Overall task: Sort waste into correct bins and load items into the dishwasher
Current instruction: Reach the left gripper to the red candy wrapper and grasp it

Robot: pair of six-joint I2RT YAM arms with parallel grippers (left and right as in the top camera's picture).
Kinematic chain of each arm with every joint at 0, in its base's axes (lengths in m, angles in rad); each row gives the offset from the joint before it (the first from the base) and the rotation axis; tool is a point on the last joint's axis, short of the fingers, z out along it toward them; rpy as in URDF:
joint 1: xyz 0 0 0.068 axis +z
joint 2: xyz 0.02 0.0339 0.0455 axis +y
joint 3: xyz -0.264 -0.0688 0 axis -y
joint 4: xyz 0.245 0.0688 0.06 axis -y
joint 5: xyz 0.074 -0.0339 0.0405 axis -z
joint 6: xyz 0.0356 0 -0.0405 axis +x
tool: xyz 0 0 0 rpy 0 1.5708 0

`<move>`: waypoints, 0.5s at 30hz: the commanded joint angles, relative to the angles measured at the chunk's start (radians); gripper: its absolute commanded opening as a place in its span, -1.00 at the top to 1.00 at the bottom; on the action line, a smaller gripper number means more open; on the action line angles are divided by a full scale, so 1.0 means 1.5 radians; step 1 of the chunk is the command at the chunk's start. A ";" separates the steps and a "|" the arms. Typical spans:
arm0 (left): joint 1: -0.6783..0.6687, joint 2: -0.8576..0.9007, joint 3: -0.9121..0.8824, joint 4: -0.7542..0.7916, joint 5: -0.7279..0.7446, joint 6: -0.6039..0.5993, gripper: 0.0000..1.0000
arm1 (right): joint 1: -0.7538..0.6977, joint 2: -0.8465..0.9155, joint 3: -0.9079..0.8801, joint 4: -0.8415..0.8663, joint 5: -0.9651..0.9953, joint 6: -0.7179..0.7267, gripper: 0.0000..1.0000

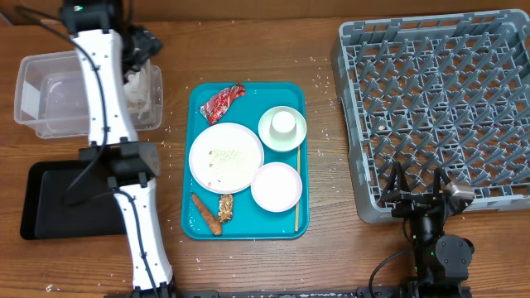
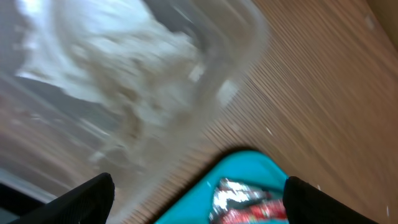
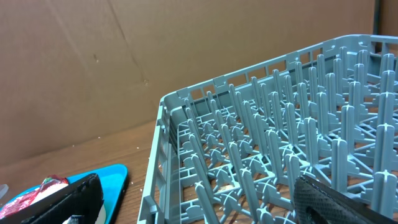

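A teal tray (image 1: 192, 124) holds a red foil wrapper (image 1: 222, 101), a white plate (image 1: 225, 157), a white cup (image 1: 283, 123) in a green bowl (image 1: 267, 132), a small white bowl (image 1: 276, 185), a carrot (image 1: 204, 213), a brown food scrap (image 1: 225, 207) and a chopstick (image 1: 297, 194). My left gripper (image 1: 141, 45) is open and empty over the right end of the clear bin (image 1: 50, 91). Its wrist view (image 2: 199, 193) shows white crumpled paper (image 2: 124, 74) in the bin, and the wrapper (image 2: 249, 202) on the tray corner (image 2: 249, 163). My right gripper (image 1: 418, 186) is open and empty at the near edge of the grey dish rack (image 1: 431, 91).
A black bin (image 1: 50, 199) lies at the front left, under my left arm. In the right wrist view the open fingers (image 3: 199, 202) frame the rack's far-left corner, with the tray edge (image 3: 109, 177) at left. Crumbs dot the wooden table.
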 commanded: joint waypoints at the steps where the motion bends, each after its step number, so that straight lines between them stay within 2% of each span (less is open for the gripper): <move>1: -0.064 -0.022 0.021 -0.002 0.038 0.063 -0.77 | -0.001 -0.006 -0.007 0.004 0.004 -0.002 -1.00; 5: -0.130 -0.022 0.021 -0.002 -0.023 0.065 -0.76 | -0.001 -0.006 -0.007 0.004 0.004 -0.002 -1.00; 6: -0.162 -0.022 0.021 -0.002 -0.072 0.078 -0.75 | -0.001 -0.006 -0.007 0.004 0.004 -0.002 -1.00; 8: -0.189 -0.021 0.021 -0.002 -0.100 0.100 -0.74 | -0.001 -0.006 -0.007 0.004 0.004 -0.002 -1.00; 11: -0.238 -0.014 0.014 -0.002 -0.104 0.175 -0.82 | -0.001 -0.006 -0.007 0.004 0.004 -0.002 -1.00; 12: -0.246 -0.011 0.010 -0.002 -0.105 0.190 -0.94 | -0.001 -0.006 -0.007 0.004 0.004 -0.002 -1.00; 15: -0.259 0.002 -0.020 -0.002 -0.130 0.201 -1.00 | -0.001 -0.006 -0.007 0.004 0.004 -0.002 -1.00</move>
